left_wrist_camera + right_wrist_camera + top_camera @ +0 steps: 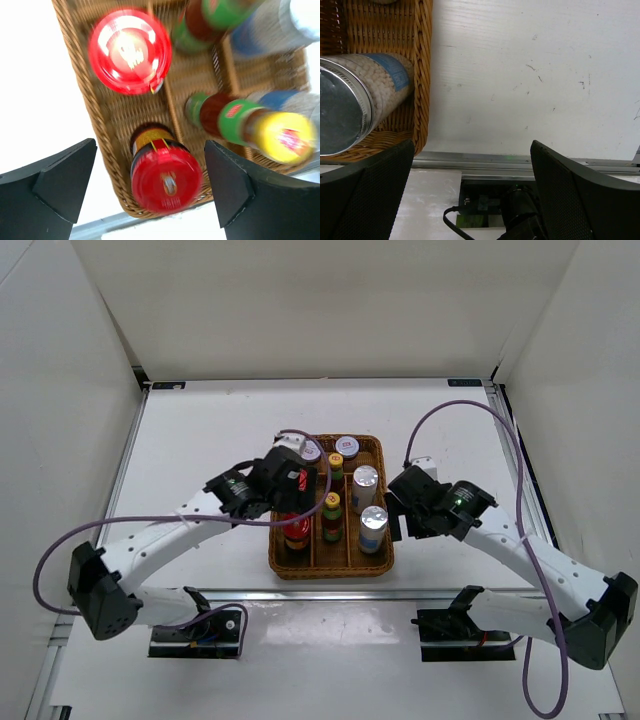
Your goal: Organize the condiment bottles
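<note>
The brown wicker tray [335, 571] holds the condiment bottles in rows. In the left wrist view my left gripper [150, 150] is open, straddling a red-lidded jar [165, 180] in the tray's near left corner, with a gap on each side of it. A second red-lidded jar [130, 50] stands behind it. Yellow-capped bottles [331, 515] fill the middle row, silver-topped cylinders [373, 525] the right row, and two white-lidded jars [347, 447] the back. My right gripper [472, 147] is open and holds nothing, just right of the tray beside a silver-topped cylinder [350, 105].
The tray's right wicker wall [422, 75] is close to my right gripper's left finger. An aluminium rail [495, 162] runs along the table's near edge, with the arm bases and cables below it. White walls enclose the table on three sides.
</note>
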